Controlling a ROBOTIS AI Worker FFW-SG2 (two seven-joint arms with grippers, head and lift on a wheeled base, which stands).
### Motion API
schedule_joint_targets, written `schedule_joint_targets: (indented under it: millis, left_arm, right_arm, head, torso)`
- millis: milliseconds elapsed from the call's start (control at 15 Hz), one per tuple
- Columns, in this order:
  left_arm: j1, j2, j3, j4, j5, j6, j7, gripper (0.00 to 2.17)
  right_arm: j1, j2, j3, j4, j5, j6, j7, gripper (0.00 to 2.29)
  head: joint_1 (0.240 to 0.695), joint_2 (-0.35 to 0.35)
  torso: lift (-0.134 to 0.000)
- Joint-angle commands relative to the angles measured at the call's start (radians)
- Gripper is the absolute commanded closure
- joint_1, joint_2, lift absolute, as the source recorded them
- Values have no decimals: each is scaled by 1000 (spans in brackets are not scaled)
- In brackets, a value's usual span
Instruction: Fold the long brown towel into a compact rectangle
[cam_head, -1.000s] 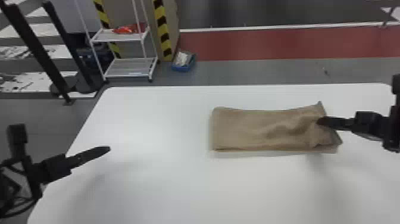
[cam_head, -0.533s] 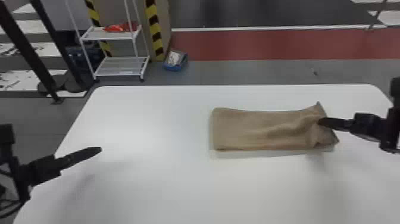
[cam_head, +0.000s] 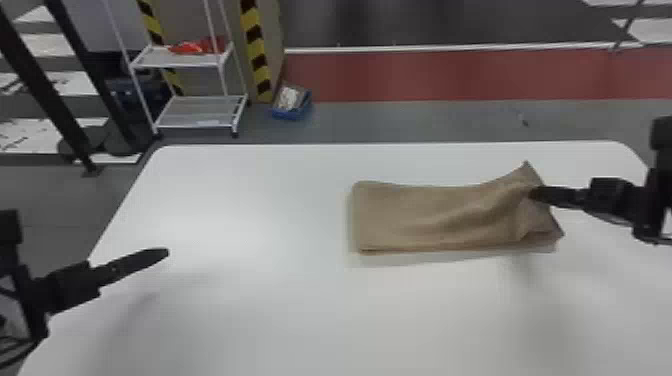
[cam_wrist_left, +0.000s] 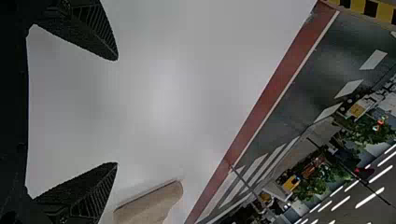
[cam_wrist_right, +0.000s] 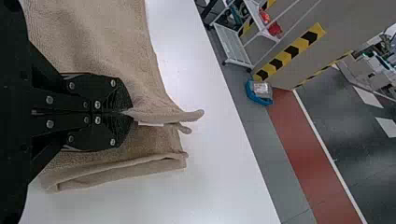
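Right of centre in the head view's frame, the brown towel (cam_head: 425, 215) lay on the white tabletop (cam_head: 250, 310) as a low oblong, wider than it was deep. Layers showed along its lower edge, so some of the folding looked to be done; how many folds had gone into it could not be told. Its left end was fairly square and flat, while the right end was rucked, with one corner peaking toward the upper right and a loose flap below.

At that right end the right tool (cam_wrist_right: 128, 112) was closed on a pinch of the cloth, a ridge of towel sticking out past its tips. The left tool (cam_wrist_left: 116, 111), over at the lower left of the head view, had its fingers spread wide with nothing between them, well apart from the towel.

What seemed left was to carry the right end over toward the left one, then even the edges. Until that was done, the shape fell short of a compact rectangle, and the bunched end risked a crooked fold.
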Motion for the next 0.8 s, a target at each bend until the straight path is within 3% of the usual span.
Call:
schedule_joint_targets:
  millis: [0,133,200,400,733]
  left_arm:
    - [0,2,-1,4,-1,-6,-2,80]
    - [0,3,0,-2,-1,-3,-2,80]
    - [0,6,5,-1,1,-3,-3,80]
    - [3,3,3,5,2,-18,-3,80]
    - [6,3,3,9,2,-18,-5,80]
  right_arm:
    - [13,-1,19,-38,-4,38,10,1231]
    - [14,2,-69,-94,-64,87,9,1231]
    - [7,-17,-76,-85,-49,81,6,1231]
    - [16,-12,-39,36,-4,-48,-3,1231]
    - [1,-17,-17,44,0,-42,-2,1231]
  head:
    - [695,73]
    - [695,85]
    - [695,85]
    - [695,60]
    - [695,54]
  torso:
    - [-124]
    - [-124]
    - [-124]
    - [-124]
    - [-124]
